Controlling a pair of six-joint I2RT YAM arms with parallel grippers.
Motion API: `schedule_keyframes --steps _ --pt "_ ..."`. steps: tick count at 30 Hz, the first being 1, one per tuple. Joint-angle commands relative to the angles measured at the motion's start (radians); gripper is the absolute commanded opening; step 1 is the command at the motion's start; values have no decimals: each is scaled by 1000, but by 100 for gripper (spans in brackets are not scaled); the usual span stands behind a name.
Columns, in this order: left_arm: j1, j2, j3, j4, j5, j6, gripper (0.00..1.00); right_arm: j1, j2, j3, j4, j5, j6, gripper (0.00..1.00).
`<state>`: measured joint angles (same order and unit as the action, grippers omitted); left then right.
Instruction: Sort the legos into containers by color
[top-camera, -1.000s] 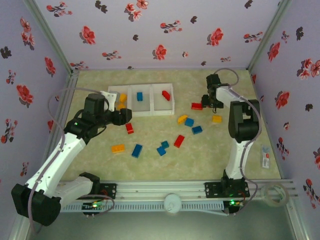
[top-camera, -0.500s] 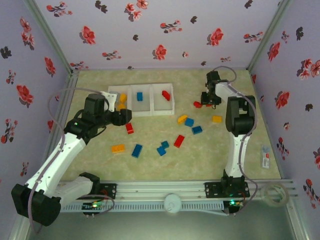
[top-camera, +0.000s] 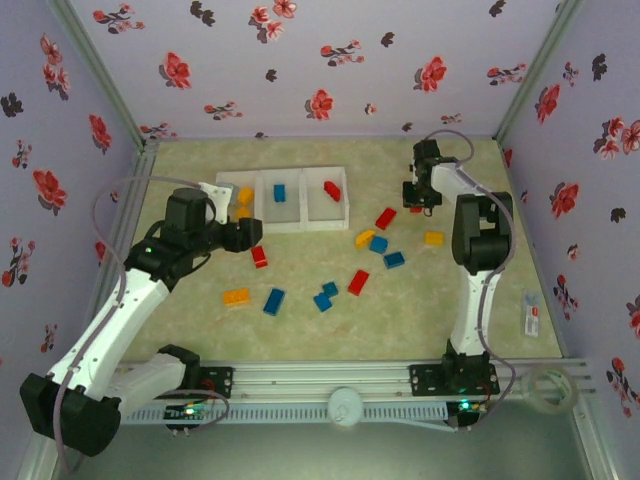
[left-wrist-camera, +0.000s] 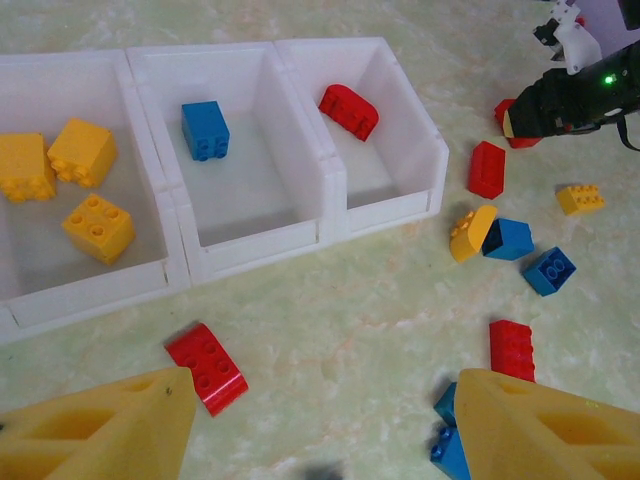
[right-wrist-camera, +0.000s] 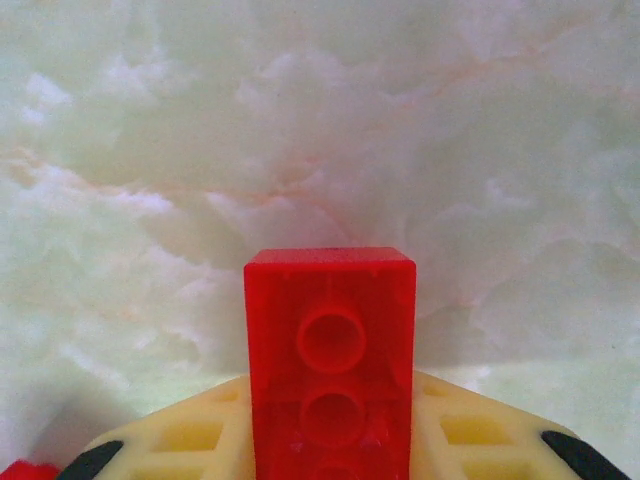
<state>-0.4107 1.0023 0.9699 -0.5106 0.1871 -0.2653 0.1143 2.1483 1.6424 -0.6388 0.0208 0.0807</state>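
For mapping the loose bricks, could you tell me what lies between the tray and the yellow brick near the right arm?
One red brick lies there, as the top view shows.

The red brick (right-wrist-camera: 331, 350) runs off the bottom of my right wrist view, its full length unseen. On the left wrist view, blue bricks (left-wrist-camera: 447, 452) sit partly behind a finger (left-wrist-camera: 545, 430) of my left end effector (left-wrist-camera: 325, 385), and the leftmost compartment (left-wrist-camera: 80, 295) is cropped.

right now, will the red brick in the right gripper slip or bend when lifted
Probably stiff: the red brick shows crisp square edges in the shut right gripper. Likely light, being small. Its glossy face might slip; much juts past the fingers.
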Motion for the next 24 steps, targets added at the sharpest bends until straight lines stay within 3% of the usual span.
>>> schedule_keyframes --steps 1,12,18,24 --pt "-4 -21 35 -20 -3 20 70 45 -121 -16 -18 -6 24 30" --pt "-5 -23 29 -18 -3 5 70 321 -210 9 52 28 138 29" --pt "-7 -27 20 -21 -3 1 70 424 -137 109 81 27 179 30" --pt "-7 -45 5 -21 -8 -6 70 450 -6 256 49 -19 189 32"
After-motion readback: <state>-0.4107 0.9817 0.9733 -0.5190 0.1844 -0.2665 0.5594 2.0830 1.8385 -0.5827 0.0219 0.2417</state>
